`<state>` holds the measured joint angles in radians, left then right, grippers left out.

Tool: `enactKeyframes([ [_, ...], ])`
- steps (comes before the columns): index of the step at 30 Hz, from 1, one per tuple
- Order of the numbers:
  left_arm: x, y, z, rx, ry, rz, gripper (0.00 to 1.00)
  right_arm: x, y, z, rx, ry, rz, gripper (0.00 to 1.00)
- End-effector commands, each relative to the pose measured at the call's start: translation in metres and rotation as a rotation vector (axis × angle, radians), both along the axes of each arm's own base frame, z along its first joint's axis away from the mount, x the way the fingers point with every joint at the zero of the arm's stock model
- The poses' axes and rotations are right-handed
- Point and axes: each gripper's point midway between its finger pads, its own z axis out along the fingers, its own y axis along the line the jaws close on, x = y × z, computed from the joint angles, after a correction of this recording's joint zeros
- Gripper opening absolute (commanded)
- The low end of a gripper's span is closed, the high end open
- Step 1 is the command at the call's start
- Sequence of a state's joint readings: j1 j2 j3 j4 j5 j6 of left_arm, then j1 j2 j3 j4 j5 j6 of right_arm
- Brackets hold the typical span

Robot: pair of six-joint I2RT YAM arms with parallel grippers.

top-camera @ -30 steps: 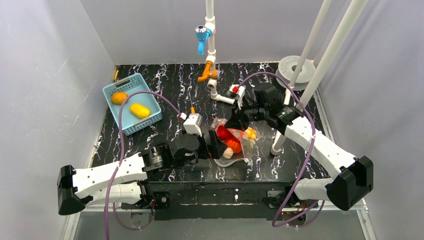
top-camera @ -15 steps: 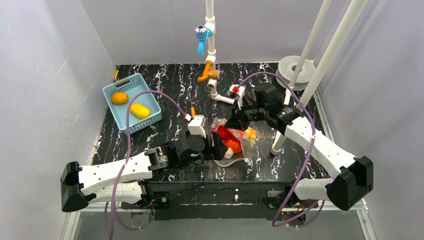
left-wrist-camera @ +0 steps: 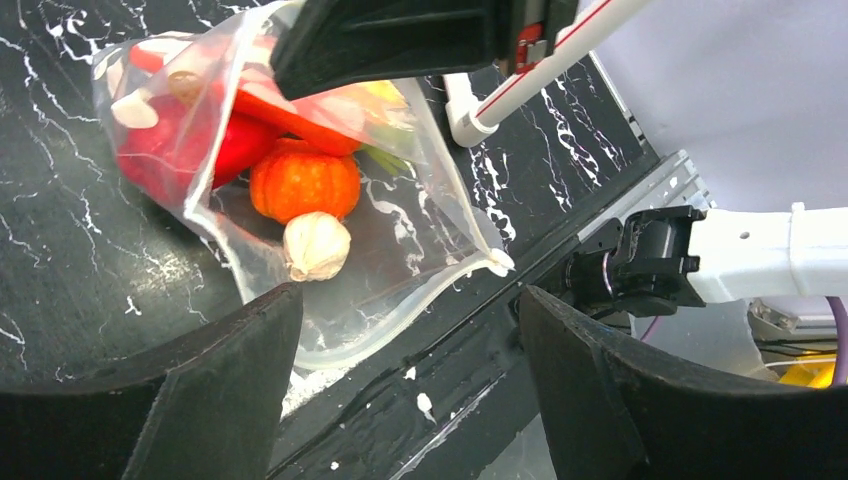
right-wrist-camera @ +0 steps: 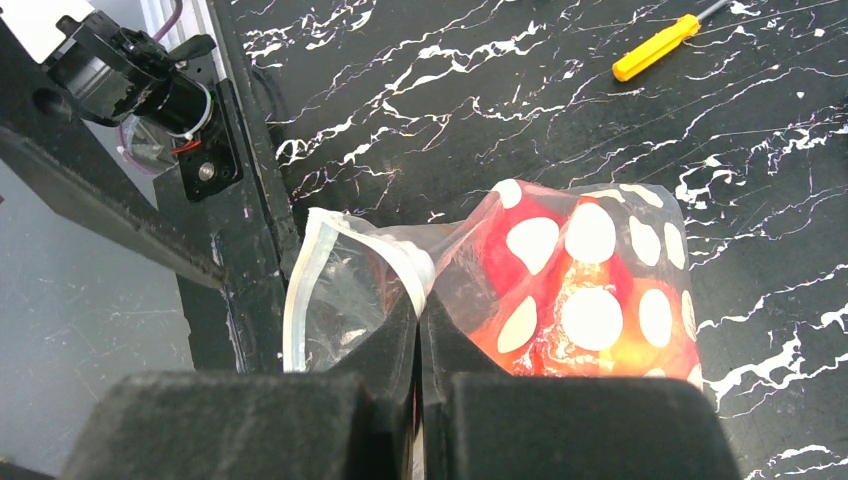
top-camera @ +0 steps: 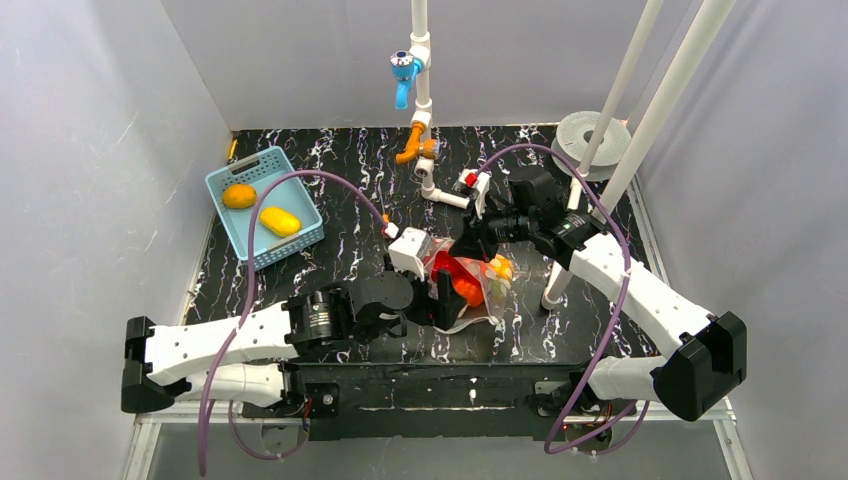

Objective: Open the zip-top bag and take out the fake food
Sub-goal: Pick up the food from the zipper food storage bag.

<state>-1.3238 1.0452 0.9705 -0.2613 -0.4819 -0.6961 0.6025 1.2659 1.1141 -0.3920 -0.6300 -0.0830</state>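
The zip-top bag (top-camera: pixel 472 288) lies mid-table, clear with white dots, its mouth gaping toward the front edge. Fake food inside shows in the left wrist view: an orange pumpkin (left-wrist-camera: pixel 305 182), a pale garlic bulb (left-wrist-camera: pixel 317 245), a red pepper (left-wrist-camera: pixel 195 150) and a carrot (left-wrist-camera: pixel 300 105). My right gripper (top-camera: pixel 476 246) is shut on the bag's rim (right-wrist-camera: pixel 420 300) and holds its far side up. My left gripper (top-camera: pixel 441 297) is open, its jaws wide at either side of the bag's open mouth (left-wrist-camera: pixel 400 312), touching nothing.
A light blue basket (top-camera: pixel 292 244) at back left holds an orange piece (top-camera: pixel 238 196) and a yellow piece (top-camera: pixel 279 221). A yellow-handled screwdriver (right-wrist-camera: pixel 655 48) lies beyond the bag. A pipe with a blue tap (top-camera: pixel 404 72), white poles (top-camera: pixel 640 130) and a grey disc (top-camera: pixel 590 135) stand behind.
My left arm has shifted only slightly at the bag's mouth, and its open gripper has begun to close. The right gripper and the bag have stayed put.
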Motion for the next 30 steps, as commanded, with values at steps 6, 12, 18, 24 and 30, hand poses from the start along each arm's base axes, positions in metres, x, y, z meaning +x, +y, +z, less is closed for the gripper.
enactKeyframes([
  [6, 0.020, -0.013, -0.023, 0.136, -0.039, 0.016, 0.57, 0.005, 0.001, 0.007, 0.031, -0.035, 0.006, 0.01],
  [12, 0.037, -0.017, -0.048, 0.168, 0.020, 0.011, 0.51, 0.004, 0.001, 0.007, 0.033, -0.036, 0.007, 0.01],
  [18, 0.043, -0.024, -0.077, 0.205, 0.052, 0.009, 0.52, 0.004, 0.002, 0.005, 0.031, -0.033, 0.008, 0.01],
  [24, 0.052, -0.026, -0.096, 0.182, 0.025, 0.053, 0.54, 0.005, 0.002, 0.004, 0.029, -0.029, 0.007, 0.01],
  [30, 0.056, -0.025, -0.121, 0.210, 0.035, 0.086, 0.58, 0.006, 0.003, 0.000, 0.028, -0.017, 0.001, 0.01],
])
